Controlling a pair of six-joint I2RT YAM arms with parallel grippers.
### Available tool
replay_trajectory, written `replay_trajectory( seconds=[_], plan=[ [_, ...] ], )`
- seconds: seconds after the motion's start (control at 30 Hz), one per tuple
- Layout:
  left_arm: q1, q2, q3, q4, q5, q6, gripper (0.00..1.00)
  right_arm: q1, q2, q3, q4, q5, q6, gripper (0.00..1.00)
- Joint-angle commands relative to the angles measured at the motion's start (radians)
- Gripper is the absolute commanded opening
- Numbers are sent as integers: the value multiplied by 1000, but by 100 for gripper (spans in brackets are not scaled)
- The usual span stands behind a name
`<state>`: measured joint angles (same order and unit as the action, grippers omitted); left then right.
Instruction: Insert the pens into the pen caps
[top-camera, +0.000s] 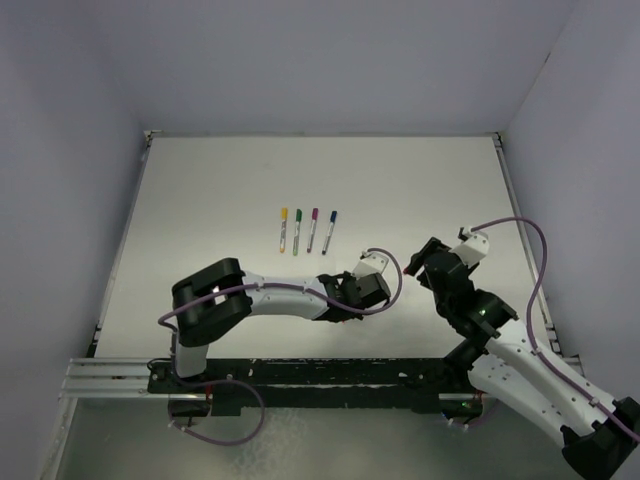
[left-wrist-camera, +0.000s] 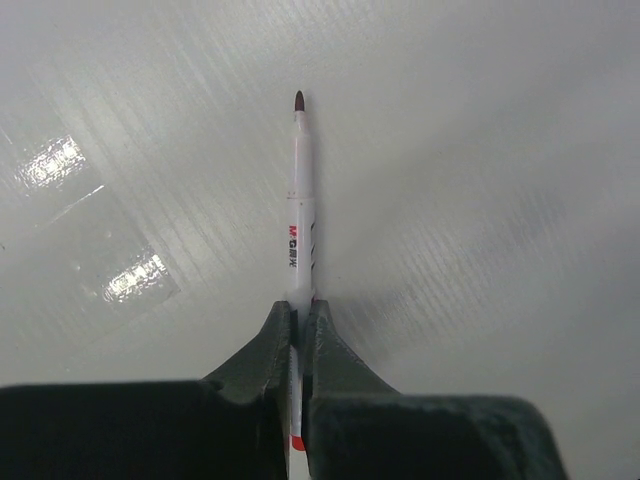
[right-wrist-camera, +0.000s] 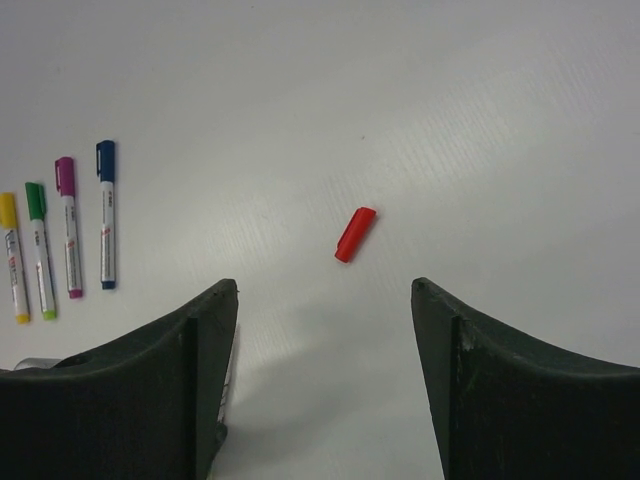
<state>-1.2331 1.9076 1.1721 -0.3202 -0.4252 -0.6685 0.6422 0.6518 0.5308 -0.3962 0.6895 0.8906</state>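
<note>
At nine o'clock in the right wrist view we see four white barrels with dark print: the yellow pen, green pen, magenta pen and blue pen, each cap matching its end band; at three o'clock of them the red cap is plain glossy red; the red pen is white, with a dark maroon tip at twelve o'clock, red and black lettering, black slashes and a red end at six; the left gripper and right gripper are dull black; the table is white with faint ribbing; the walls are pale lilac; the cables are purple.
</note>
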Motion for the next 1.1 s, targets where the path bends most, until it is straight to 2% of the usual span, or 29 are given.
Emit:
replay_trajectory(
  seconds=[0.0,0.17,0.33,0.5,0.63,0.83,1.07],
  plan=[
    [2,58,-78,-58,94,7,0,-3,16,52,-23,16,20,71],
    [28,-1,-114,-20,107,29,0,-3,109,68,-47,-17,38,65],
    [49,-186,-182,63,93,84,0,-3,212,74,-43,-49,62,52],
    [47,-361,-245,108,45,143,0,-4,314,92,-28,-53,82,51],
    [47,-443,-279,107,26,161,0,-21,419,119,-16,-59,109,51],
    [47,-498,-322,124,27,160,0,-95,555,155,59,-119,92,50],
    [47,-506,-332,130,17,162,0,-173,621,167,136,-161,46,48]
  ],
)
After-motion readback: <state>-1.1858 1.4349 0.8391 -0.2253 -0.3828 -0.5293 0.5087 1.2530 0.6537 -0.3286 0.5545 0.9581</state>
